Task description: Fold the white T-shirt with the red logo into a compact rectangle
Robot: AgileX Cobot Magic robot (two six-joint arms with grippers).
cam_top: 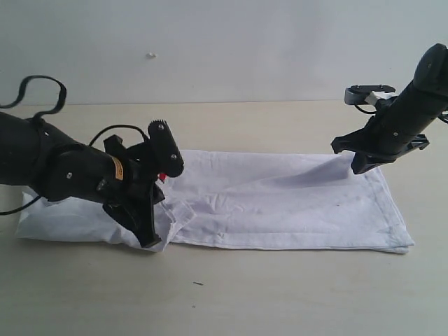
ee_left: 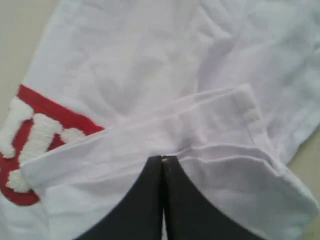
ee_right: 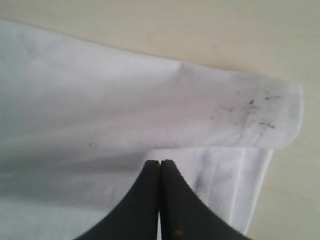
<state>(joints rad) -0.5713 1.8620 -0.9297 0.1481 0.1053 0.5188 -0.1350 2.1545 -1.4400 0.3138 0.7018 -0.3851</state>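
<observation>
Left end effector [ee_left: 162,159], right end effector [ee_right: 160,162], both pinching one white T-shirt [cam_top: 280,203], one red logo [ee_left: 35,135] half covered

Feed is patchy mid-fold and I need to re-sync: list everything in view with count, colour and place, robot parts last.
white T-shirt: one, white, lying as a long band across the table.
red logo: one, red with fuzzy white letters, on the shirt by the left tool, partly under a fold.
dark specks: several, dark, on the shirt corner near the right tool.
table: one, beige, under the shirt.
wall: one, pale grey, behind the table.
cable: one loop, black, above the left arm.
left tool: one, black, shut on a hem in the band's left half.
right tool: one, black, shut on the far right corner, which looks slightly raised.
</observation>
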